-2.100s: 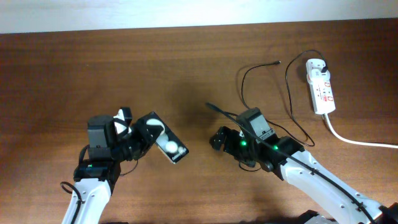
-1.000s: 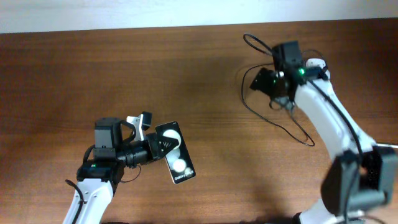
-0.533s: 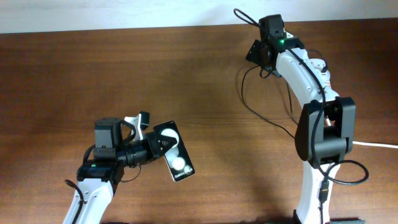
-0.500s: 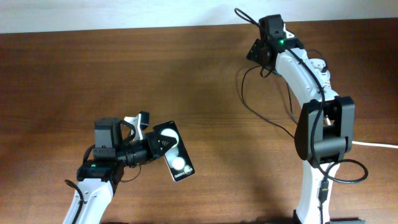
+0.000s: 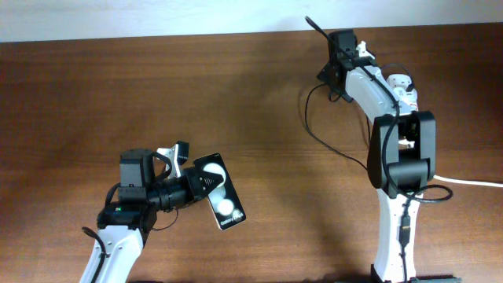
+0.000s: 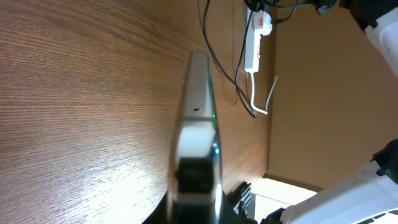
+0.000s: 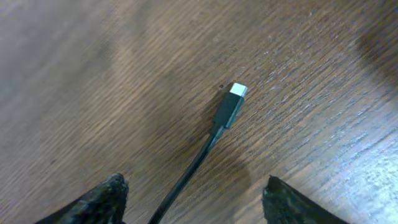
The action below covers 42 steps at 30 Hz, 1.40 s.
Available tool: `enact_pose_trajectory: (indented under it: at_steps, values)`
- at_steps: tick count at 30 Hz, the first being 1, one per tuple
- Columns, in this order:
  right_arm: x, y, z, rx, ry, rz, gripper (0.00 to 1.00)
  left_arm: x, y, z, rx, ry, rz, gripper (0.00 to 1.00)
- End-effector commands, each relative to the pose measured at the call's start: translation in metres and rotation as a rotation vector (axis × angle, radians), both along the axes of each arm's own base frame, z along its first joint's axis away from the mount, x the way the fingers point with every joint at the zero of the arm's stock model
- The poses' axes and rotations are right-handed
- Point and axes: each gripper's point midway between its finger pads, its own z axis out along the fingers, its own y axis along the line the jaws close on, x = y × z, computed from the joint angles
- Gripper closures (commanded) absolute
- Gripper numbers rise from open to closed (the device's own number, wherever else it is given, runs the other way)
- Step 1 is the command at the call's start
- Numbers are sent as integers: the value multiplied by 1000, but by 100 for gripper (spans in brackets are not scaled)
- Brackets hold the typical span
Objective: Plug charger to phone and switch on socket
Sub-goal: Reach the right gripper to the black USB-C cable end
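charger point(image 7: 227, 112): judged light, limp cable, small stiff plug; left of the socket point(image 6: 255, 50), between right gripper point(image 7: 196, 190) tips spread apart; grasp at plug body. phone point(image 5: 222, 203): slick, rigid; far left of socket, left gripper point(image 5: 200, 186) clamped on its edge

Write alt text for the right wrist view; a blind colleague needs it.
The charger lies on the wooden table, its black, silver-tipped plug pointing up-right. The right gripper hangs open above it, one dark fingertip on each side of the cable.
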Motion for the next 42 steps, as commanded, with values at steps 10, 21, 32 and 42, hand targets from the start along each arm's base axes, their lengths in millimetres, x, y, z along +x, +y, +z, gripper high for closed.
enact_pose_trajectory:
  at_steps: [10, 21, 32, 42]
  values:
    - [9, 15, -9, -1, 18, 208, 74, 2, -1, 7, -10, -17, -3, 100]
    - [-62, 110, -21, -31, 287, 768, 86, 2, -1, 7, -10, -17, -3, 100]
    - [-128, 176, -25, -266, 478, 946, 45, 2, -1, 7, -11, -16, -3, 100]
    - [-109, 160, -27, -290, 435, 891, 33, 2, -1, 7, -11, -16, -3, 100]
